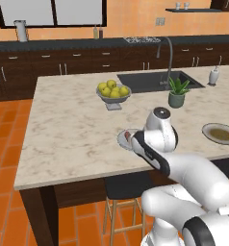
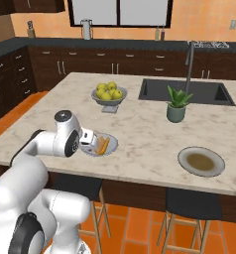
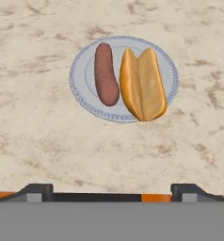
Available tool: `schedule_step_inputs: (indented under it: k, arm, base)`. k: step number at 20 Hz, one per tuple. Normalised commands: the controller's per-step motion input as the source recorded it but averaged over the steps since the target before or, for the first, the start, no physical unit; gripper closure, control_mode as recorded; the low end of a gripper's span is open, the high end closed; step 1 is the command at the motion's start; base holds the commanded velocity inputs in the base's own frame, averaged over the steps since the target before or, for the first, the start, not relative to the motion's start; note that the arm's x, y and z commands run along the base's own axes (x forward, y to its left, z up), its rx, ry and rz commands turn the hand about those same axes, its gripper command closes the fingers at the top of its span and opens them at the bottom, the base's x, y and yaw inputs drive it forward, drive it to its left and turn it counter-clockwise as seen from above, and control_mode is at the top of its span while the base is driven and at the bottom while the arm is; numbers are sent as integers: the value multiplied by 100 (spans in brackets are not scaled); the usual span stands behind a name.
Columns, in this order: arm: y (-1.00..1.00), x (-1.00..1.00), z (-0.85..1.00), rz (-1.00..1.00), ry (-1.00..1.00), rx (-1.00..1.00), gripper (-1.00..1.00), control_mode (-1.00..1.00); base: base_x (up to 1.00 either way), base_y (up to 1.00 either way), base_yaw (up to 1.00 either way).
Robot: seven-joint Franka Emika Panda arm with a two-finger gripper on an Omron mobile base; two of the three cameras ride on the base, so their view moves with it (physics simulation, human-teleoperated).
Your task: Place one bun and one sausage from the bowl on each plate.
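Observation:
A small plate [image 3: 78, 80] with a pale centre lies on the marble island, and I look straight down on it in the hand view. On it a reddish-brown sausage [image 3: 106, 74] lies beside a golden bun [image 3: 142, 84], a narrow gap between the two. My gripper [image 3: 111, 192] hangs open above the plate with nothing between its fingers. The same plate [image 2: 110, 147] sits near the island's front edge, partly behind my hand. A second plate [image 2: 201, 161] with an olive-brown centre lies bare further right [image 1: 221, 133]. The bowl is out of view.
A grey footed fruit bowl [image 1: 113, 92] stands mid-island, with a potted plant [image 1: 177, 93] and the sink [image 1: 155, 79] with its tall faucet behind. A soap dispenser [image 1: 213, 76] stands at the far right. Stools stand under the island's front edge.

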Motion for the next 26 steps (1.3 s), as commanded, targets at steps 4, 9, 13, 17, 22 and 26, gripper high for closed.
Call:
schedule_step_inputs:
  k: [4,9,13,17,22,26]
  arm:
    - [0,0,0,0,0,0,-100,100]
    - [0,0,0,0,0,0,-100,100]
    - [0,0,0,0,0,0,-100,100]
    - [0,0,0,0,0,0,-100,100]
    - [0,0,0,0,0,0,-100,100]
    - [0,0,0,0,0,0,-100,100]
  base:
    - [-31,-31,-5]
    - [-5,-88,-16]
    - [0,-100,-12]
    - [0,-100,-8]
    - [0,-100,-4]
    - [5,-100,0]
